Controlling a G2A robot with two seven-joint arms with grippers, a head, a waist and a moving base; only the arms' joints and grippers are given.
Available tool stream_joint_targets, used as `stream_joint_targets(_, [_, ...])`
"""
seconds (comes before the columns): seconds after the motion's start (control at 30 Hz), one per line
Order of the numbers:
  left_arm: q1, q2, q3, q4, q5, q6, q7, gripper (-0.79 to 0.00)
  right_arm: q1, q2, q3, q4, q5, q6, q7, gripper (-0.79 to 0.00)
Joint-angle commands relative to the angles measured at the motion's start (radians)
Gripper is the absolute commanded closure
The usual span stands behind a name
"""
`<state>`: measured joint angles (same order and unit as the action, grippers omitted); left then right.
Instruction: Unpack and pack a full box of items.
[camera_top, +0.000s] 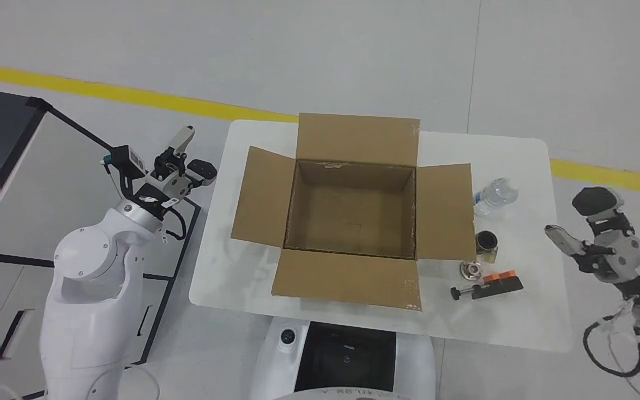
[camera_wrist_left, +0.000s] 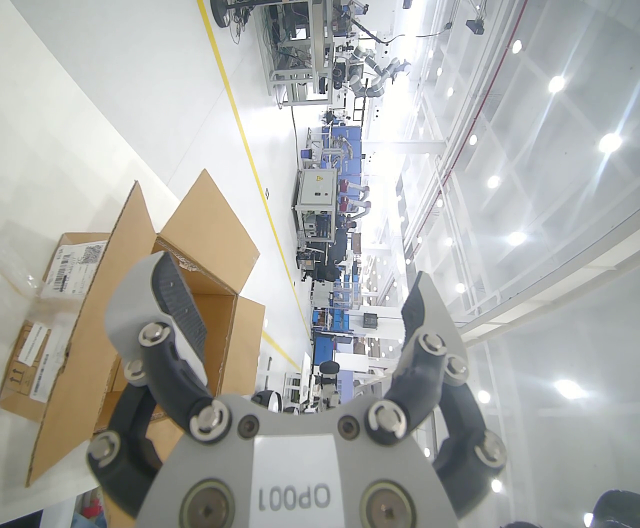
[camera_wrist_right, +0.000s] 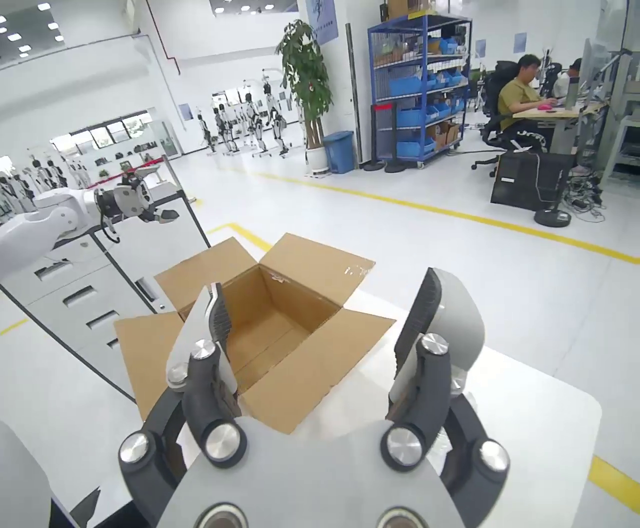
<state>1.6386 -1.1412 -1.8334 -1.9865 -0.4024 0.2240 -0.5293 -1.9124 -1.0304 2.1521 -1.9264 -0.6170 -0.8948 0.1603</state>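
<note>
Loose items, a clear plastic bottle (camera_top: 495, 194), a small dark jar (camera_top: 487, 243) and a black-and-orange tool (camera_top: 487, 288), are lying beside the open brown cardboard box (camera_top: 345, 278), on the side nearer the right gripper (camera_wrist_right: 324, 285). Both grippers are hanging empty, jaws spread; the left gripper (camera_wrist_left: 291, 270) is sitting well apart from the items.

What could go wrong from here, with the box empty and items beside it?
The bottle, dark jar and black tool lie close together; the right gripper, jaws open, may knock one while taking another.
The right flap of the box lies spread toward those items; a carried item could catch it and shift the box.
The tool lies nearest the table's front edge and might be pushed off.
</note>
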Motion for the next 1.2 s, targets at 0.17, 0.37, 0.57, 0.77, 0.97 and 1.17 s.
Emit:
stream_joint_targets(0.17, [0.0, 0.0, 0.0, 0.0, 0.0, 0.0, 0.0, -0.785, 0.14, -0.003, -0.039, 0.303, -0.117, 0.168, -0.103, -0.785])
stream_joint_targets(0.37, [0.0, 0.0, 0.0, 0.0, 0.0, 0.0, 0.0, -0.785, 0.257, -0.017, -0.232, 0.551, -0.344, 0.195, -0.232, -0.785])
stream_joint_targets(0.57, [0.0, 0.0, 0.0, 0.0, 0.0, 0.0, 0.0, -0.785, 0.283, -0.016, -0.266, 0.573, -0.369, 0.173, -0.206, -0.785])
stream_joint_targets(0.77, [0.0, 0.0, 0.0, 0.0, 0.0, 0.0, 0.0, -0.785, 0.336, -0.024, -0.345, 0.621, -0.431, 0.233, -0.203, -0.785])
stream_joint_targets(0.97, [0.0, 0.0, 0.0, 0.0, 0.0, 0.0, 0.0, -0.785, 0.446, -0.041, -0.455, 0.736, -0.443, 0.288, -0.216, -0.785])
stream_joint_targets(1.17, [0.0, 0.0, 0.0, 0.0, 0.0, 0.0, 0.0, -0.785, 0.545, -0.058, -0.552, 0.845, -0.489, 0.349, -0.247, -0.785])
